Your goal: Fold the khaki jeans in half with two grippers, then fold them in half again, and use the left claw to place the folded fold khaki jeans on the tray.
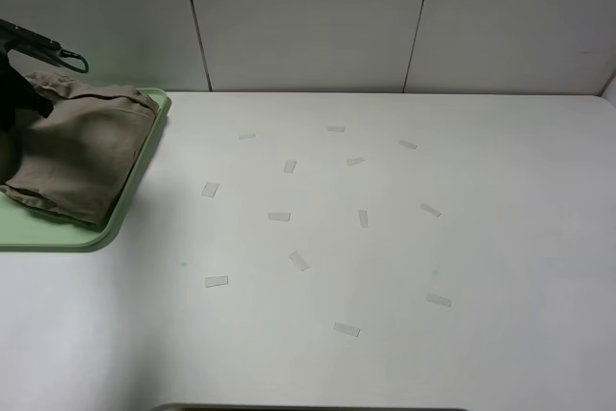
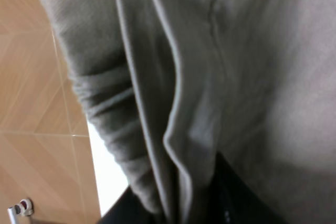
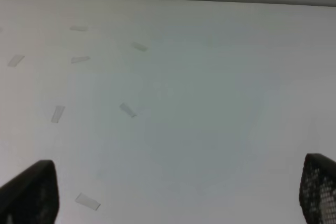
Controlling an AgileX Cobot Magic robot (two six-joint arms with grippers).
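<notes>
exterior high: folded jeans on tray, left claw at the bundle

exterior high view puts the khaki jeans [image 1: 82,151] as a folded bundle lying on the tray [image 1: 135,190] at the far left of the white table [image 1: 385,238]. part of the bundle's left side runs out of frame. the left claw [image 1: 24,93] shows only as a dark mass at the frame edge, against the cloth. judgement: both folds look done and the placing step is at or near its end; release not yet confirmed.

left wrist view fills in what the high view cannot: the khaki jeans [image 2: 210,77] crowd the lens, stacked fold edges running lengthwise, and a black finger plate [image 2: 236,192] pressed into the layers. fingers read as nearly together and clamped on the fabric, which would explain why the folds stay stacked. tan floor tiles and a strip of white surface show past the cloth edge.

right wrist view: right gripper [image 3: 173,198] has both fingertips [image 3: 31,192] far apart at the frame's corners, nothing between them, bare table with scattered tape marks [image 3: 127,110] below. parked clear, likely because the task gives the placing to the left arm alone. the high view does not show this gripper at all.
</notes>
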